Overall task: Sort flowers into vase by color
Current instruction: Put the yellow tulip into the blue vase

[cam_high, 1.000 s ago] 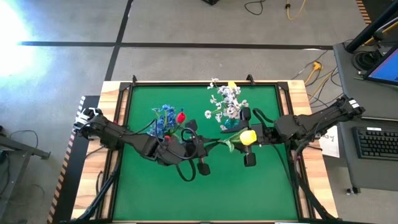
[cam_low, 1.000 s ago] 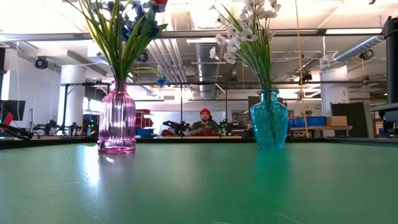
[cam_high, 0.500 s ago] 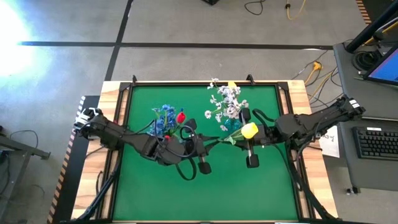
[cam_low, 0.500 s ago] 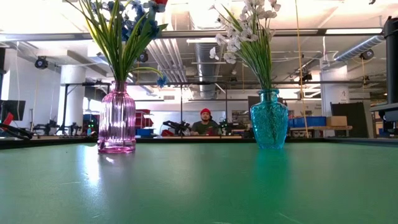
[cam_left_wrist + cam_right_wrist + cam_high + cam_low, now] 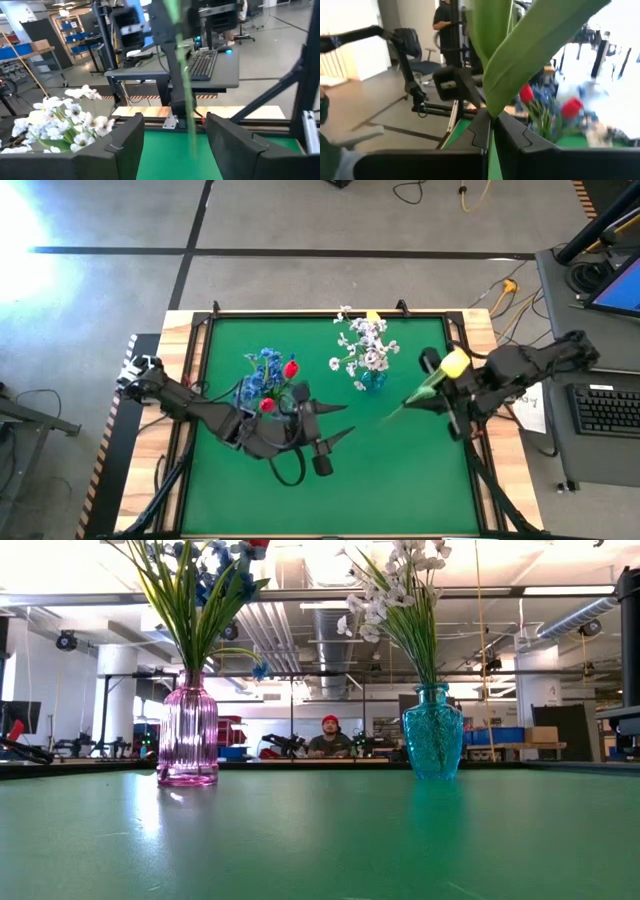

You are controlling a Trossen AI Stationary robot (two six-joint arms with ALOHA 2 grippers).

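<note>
My right gripper (image 5: 437, 392) is shut on a yellow tulip-like flower (image 5: 455, 363) above the table's right side. The flower's green stem (image 5: 400, 408) slants toward the table's middle. My left gripper (image 5: 336, 422) is open above the middle of the table, with nothing between its fingers (image 5: 125, 142). The stem (image 5: 181, 75) shows farther off in the left wrist view. A pink vase (image 5: 188, 740) holds blue flowers and red buds (image 5: 268, 375). A teal vase (image 5: 433, 745) holds white flowers (image 5: 362, 350) and one yellow bud. Neither gripper shows in the low view. My right gripper pinches the yellow flower between its two fingers at the leafy part of the stem (image 5: 490, 107), below the bud. The fingers (image 5: 470, 132) come level from the table's right side. The flower is lifted clear and tilted, its bud toward the right edge and its free stem end toward the middle.
The two vases stand side by side in the far half of the green mat (image 5: 400, 480). A raised black frame (image 5: 180, 340) borders the mat. A desk with a keyboard (image 5: 605, 408) stands beyond the right edge. A person sits far behind the table (image 5: 328, 738).
My right gripper has shut on the yellow flower's stem and drawn back toward the table's right edge, carrying the flower with it. My left gripper has opened and let go of the stem's end, then shifted a little toward the near edge.
</note>
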